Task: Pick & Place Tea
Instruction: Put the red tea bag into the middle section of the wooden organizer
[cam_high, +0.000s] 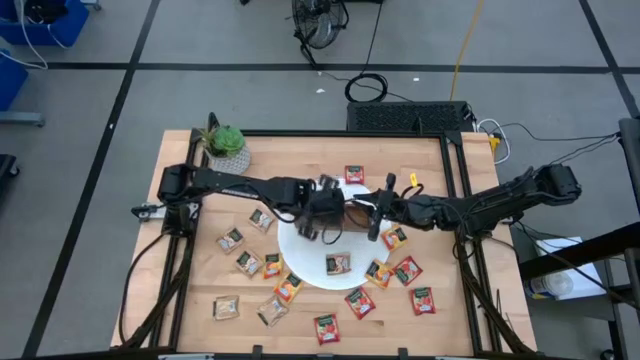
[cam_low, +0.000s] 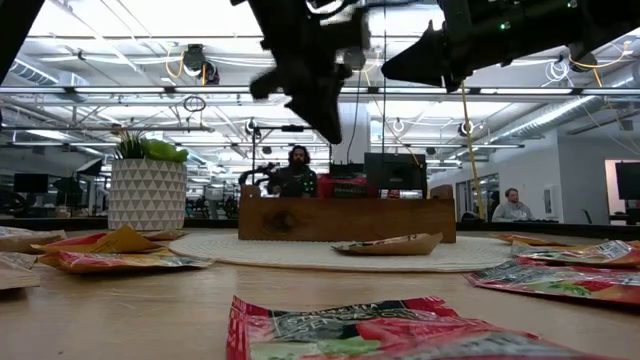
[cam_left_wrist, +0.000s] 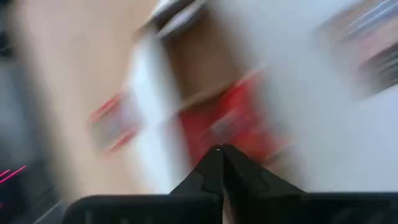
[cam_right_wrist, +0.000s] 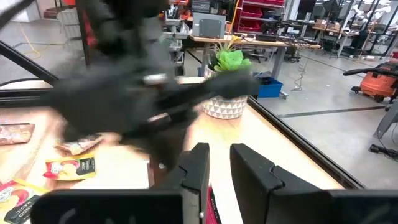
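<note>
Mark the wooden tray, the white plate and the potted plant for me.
wooden tray (cam_low: 300, 220): low view, on its front wall.
white plate (cam_high: 305, 262): high view, on a bare part near its left edge.
potted plant (cam_high: 225, 140): high view, on its green leaves.

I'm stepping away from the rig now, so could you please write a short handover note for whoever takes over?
Left gripper: fingers shut, empty as far as can be seen, raised above the white plate by the wooden tray.
Right gripper: over the tray's other end; something red shows between its fingers, but a hold cannot be confirmed.
Tea: one sachet on the plate, one behind the tray, the rest scattered on the table on both sides, such as a red one at the front.
Done: red shows in the tray; count unclear.
Left: most sachets.
</note>
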